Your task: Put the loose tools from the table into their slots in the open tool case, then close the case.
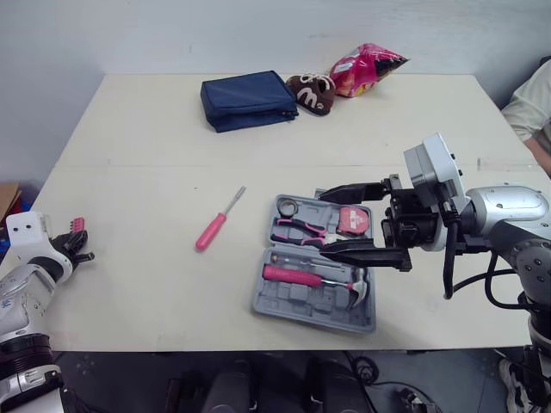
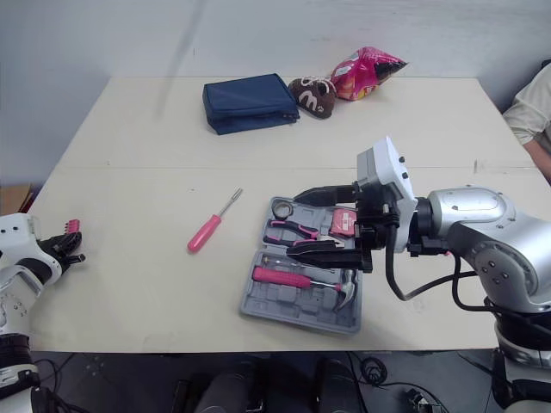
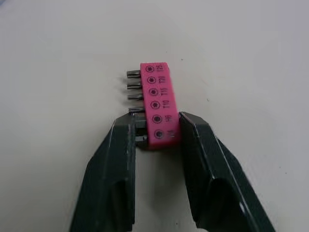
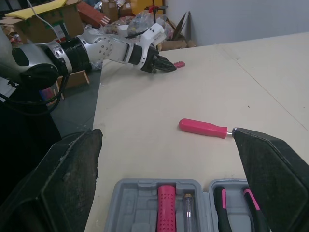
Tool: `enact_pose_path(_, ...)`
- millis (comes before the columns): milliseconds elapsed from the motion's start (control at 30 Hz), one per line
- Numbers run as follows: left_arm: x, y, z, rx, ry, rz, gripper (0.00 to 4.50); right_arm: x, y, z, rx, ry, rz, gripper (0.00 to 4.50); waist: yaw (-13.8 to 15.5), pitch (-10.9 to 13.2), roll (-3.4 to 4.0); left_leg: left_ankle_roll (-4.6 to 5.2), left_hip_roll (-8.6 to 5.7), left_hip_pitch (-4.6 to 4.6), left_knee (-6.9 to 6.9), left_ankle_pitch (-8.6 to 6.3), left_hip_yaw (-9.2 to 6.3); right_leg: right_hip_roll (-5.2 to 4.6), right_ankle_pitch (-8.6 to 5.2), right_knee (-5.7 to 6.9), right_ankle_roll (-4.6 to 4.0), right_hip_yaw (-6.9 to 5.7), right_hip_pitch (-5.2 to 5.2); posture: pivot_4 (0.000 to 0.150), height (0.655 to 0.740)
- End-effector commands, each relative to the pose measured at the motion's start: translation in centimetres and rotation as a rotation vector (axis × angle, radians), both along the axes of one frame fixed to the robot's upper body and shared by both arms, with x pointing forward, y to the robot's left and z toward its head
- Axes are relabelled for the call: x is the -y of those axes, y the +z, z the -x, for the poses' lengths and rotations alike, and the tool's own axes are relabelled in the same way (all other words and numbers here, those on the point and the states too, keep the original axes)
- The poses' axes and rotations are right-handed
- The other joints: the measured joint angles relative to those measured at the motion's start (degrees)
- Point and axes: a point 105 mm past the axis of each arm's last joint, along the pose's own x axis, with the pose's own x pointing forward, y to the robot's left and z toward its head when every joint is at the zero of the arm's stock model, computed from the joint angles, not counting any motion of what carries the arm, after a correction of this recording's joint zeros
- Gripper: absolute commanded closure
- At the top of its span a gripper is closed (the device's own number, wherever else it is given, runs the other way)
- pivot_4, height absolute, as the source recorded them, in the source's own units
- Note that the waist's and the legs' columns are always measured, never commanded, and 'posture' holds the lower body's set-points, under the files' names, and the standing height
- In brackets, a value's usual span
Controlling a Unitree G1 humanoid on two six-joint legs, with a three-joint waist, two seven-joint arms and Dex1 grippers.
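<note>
Left claw point(image 1: 79, 245): squeezes pink bit holder point(image 3: 157, 104) at left edge of table point(image 1: 138, 172).
Right claw point(image 1: 325, 222): wide open over tool case point(image 1: 267, 301), near front edge.
Screwdriver point(image 1: 211, 231): loose, left of case.
Far edge: blue pouch point(image 1: 248, 100), brown shoe point(image 1: 310, 92), snack bag point(image 1: 366, 67).

Cluttered lab (cardboard boxes point(image 4: 43, 24) beside table point(image 4: 145, 96))

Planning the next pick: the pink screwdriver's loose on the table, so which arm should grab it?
Right, probably. The right claw is open and empty above the case, near the screwdriver; the left claw is shut on the bit holder and farther off.
</note>
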Motion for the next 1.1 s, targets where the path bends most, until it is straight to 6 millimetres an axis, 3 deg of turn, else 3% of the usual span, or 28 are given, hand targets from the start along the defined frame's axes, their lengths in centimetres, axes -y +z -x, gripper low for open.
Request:
enact_pose_path(33,1.3,0.7,-0.3,0.028,-0.063,-0.042,3.85,0.5,0.4,0.6,0.02,0.0,0.003,0.0,0.03,0.0,0.0,0.0,0.0,-0.01,0.0,0.0,0.0,0.0,0.0,0.0,0.0,0.0,0.0,0.15,0.7338)
enact_pose_path(133,4.7,4.4,-0.8,0.102,-0.256,-0.207,3.85,1.7,-0.8,0.7,-0.013,-0.03,0.061,0.0,0.03,0.04,-0.12,0.03,0.0,-0.08,0.0,-0.02,-0.02,-0.01,0.02,-0.12,0.04,-0.02,0.0,0.15,0.7338)
enact_pose_path(233,12.1,8.4,-0.3,0.173,-0.628,-0.274,3.85,2.8,-2.0,1.1,-0.063,-0.049,0.123,0.0,-0.07,0.26,-0.6,0.05,0.0,-0.18,0.01,-0.03,-0.02,0.0,0.04,-0.23,0.06,-0.01,-0.03,0.15,0.7338)
enact_pose_path(267,16.3,8.6,0.7,0.136,-0.863,-0.3,3.85,3.0,-2.7,1.6,-0.079,-0.042,0.154,0.0,-0.18,0.27,-0.63,0.03,0.02,-0.23,0.01,-0.04,-0.07,0.01,0.04,-0.25,0.06,-0.02,-0.05,0.15,0.7338)
enact_pose_path(300,18.7,8.4,1.7,0.094,-1.014,-0.309,3.85,3.0,-3.1,1.9,-0.087,-0.036,0.173,0.0,-0.18,0.27,-0.63,0.03,0.01,-0.24,0.01,-0.04,-0.07,0.01,0.04,-0.28,0.06,-0.01,-0.05,0.15,0.7338)
enact_pose_path(467,25.7,6.6,5.0,-0.097,-1.528,-0.4,3.85,3.0,-4.7,2.7,-0.111,-0.056,0.218,0.0,-0.72,0.33,-0.24,0.0,0.06,-0.04,-0.02,-0.03,0.13,0.18,0.04,-0.38,0.06,0.09,0.12,0.15,0.7338)
enact_pose_path(567,27.6,5.6,5.2,-0.185,-1.689,-0.447,3.85,3.2,-5.6,3.2,-0.137,-0.079,0.229,0.0,-0.38,0.35,-0.26,-0.17,0.28,-0.05,0.0,0.07,0.19,0.84,0.03,-0.34,0.03,0.03,0.03,0.15,0.7338)
enact_pose_path(767,30.1,4.2,4.9,-0.318,-1.829,-0.546,3.85,3.0,-6.3,4.1,-0.17,-0.127,0.206,0.0,0.01,0.35,-0.28,-0.05,0.24,-0.1,0.03,0.13,0.43,0.9,0.01,-0.17,0.0,0.04,-0.2,0.15,0.7338)
enact_pose_path(1100,31.4,2.4,4.4,-0.386,-1.901,-0.675,3.85,3.0,-6.8,4.9,-0.196,-0.192,0.179,0.0,-0.02,0.37,-0.31,0.13,0.2,-0.16,0.13,0.13,0.42,0.88,0.07,-0.16,0.11,0.07,-0.18,0.15,0.7338)
